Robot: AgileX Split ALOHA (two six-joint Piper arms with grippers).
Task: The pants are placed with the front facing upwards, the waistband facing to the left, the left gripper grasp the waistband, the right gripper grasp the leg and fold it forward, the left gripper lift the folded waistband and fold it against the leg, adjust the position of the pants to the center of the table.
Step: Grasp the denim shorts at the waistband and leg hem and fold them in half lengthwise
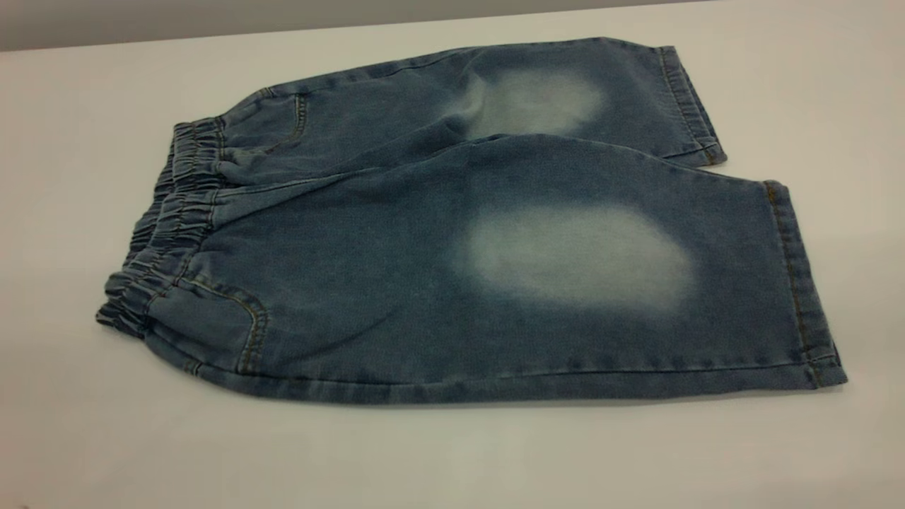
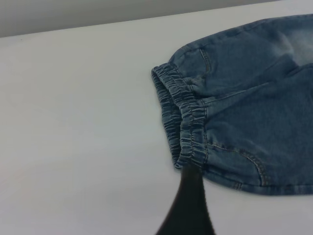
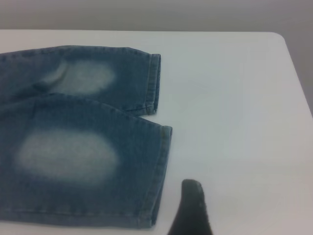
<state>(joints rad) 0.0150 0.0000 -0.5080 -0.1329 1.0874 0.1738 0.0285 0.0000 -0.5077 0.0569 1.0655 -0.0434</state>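
The pants (image 1: 452, 233) lie flat on the white surface (image 1: 106, 438), front side up, with a pale faded oval on each leg. The waistband (image 1: 166, 233) is toward the left edge of the surface and the two leg hems point toward the right edge. The near leg overlaps the far one along the middle.

The exterior view takes in the whole garment but shows neither arm. Only the wrist views reveal the grippers, and each shows just one dark fingertip.

In the left wrist view, the left gripper (image 2: 188, 205) has a dark finger (image 2: 190, 196) whose tip is high above the surface, clear of the ruffled waistband (image 2: 183, 117). With only that one finger in view, I cannot tell whether it is wide or narrow.

In the right wrist view, the right gripper (image 3: 191, 208) sits over bare surface (image 3: 234, 107) just beside the near leg's hem (image 3: 164, 176), apart from the cloth. It holds nothing that can be seen, and I cannot tell its opening. This view also shows the rounded far right corner of the surface.
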